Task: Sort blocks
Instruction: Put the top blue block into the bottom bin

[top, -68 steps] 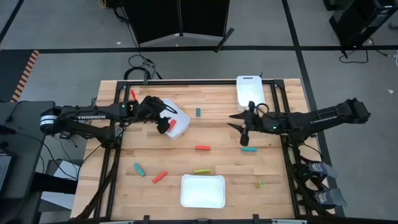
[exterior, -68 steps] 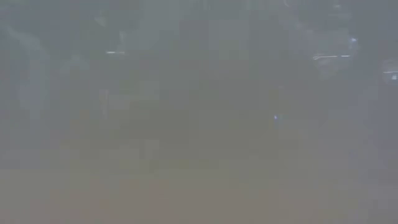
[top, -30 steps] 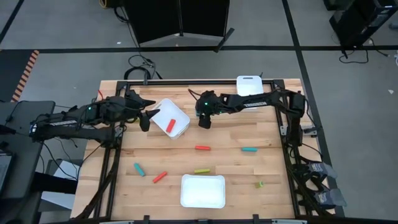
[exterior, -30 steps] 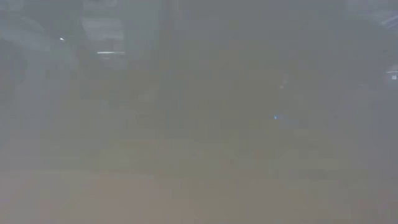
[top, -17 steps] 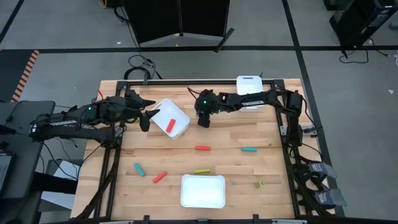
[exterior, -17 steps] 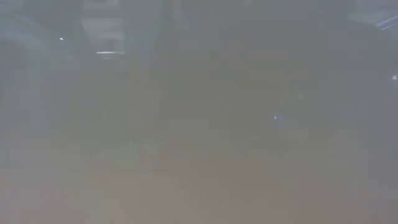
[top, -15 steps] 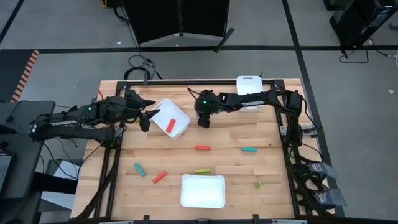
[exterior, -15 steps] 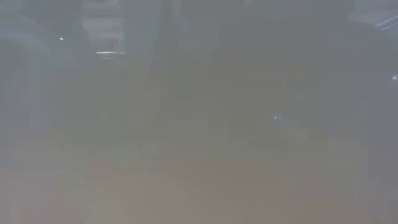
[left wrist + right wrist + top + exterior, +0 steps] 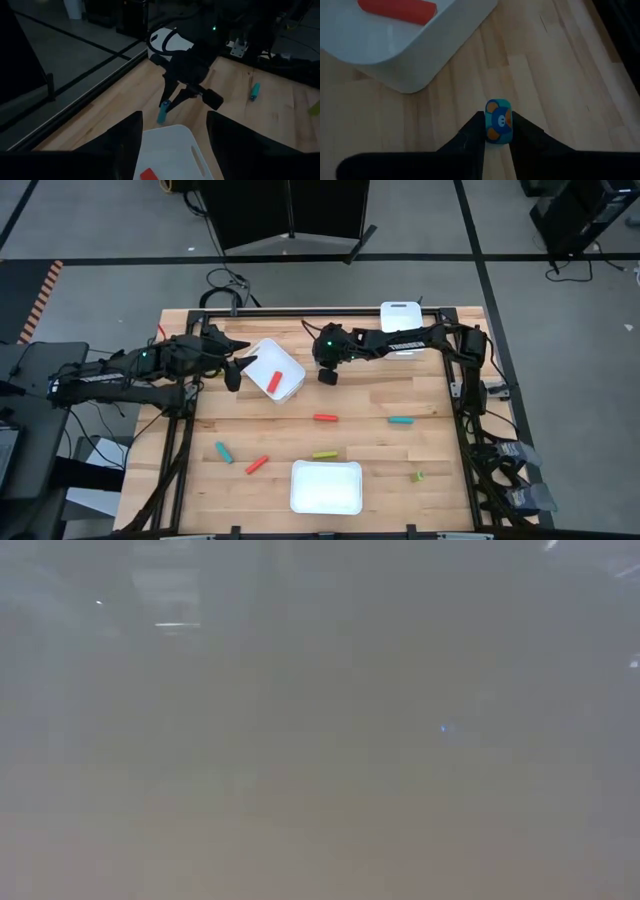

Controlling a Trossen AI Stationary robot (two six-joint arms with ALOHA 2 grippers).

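My right gripper (image 9: 323, 369) reaches across the far middle of the table and is shut on a teal block (image 9: 163, 114), just right of a white tray (image 9: 283, 360). One red block (image 9: 273, 381) lies in that tray. My left gripper (image 9: 236, 370) hangs open at the tray's left side, touching nothing. Loose on the wood lie a red block (image 9: 325, 418), a teal block (image 9: 401, 421), another teal (image 9: 223, 452), another red (image 9: 257, 464) and a yellow-green one (image 9: 323, 454). The low view is fogged over and shows nothing. My right gripper (image 9: 498, 125) pinches the teal block by its upper end (image 9: 498, 119), one finger on each side, the printed end face showing between them. The fingers (image 9: 169, 96) come slanting down from above and the right. The block stands tilted, its lower end (image 9: 160, 121) at the table.
A second white tray (image 9: 398, 315) sits at the far right, a third (image 9: 326, 486) at the near edge. A small green block (image 9: 418, 476) lies near the right front. The yellow-green block lies between the middle red block and the near tray.
My right arm swung from the table's right side toward the left and far edge to the teal block, and its gripper has just shut on it. My left gripper drew back leftward off the tray, where the red block now lies.
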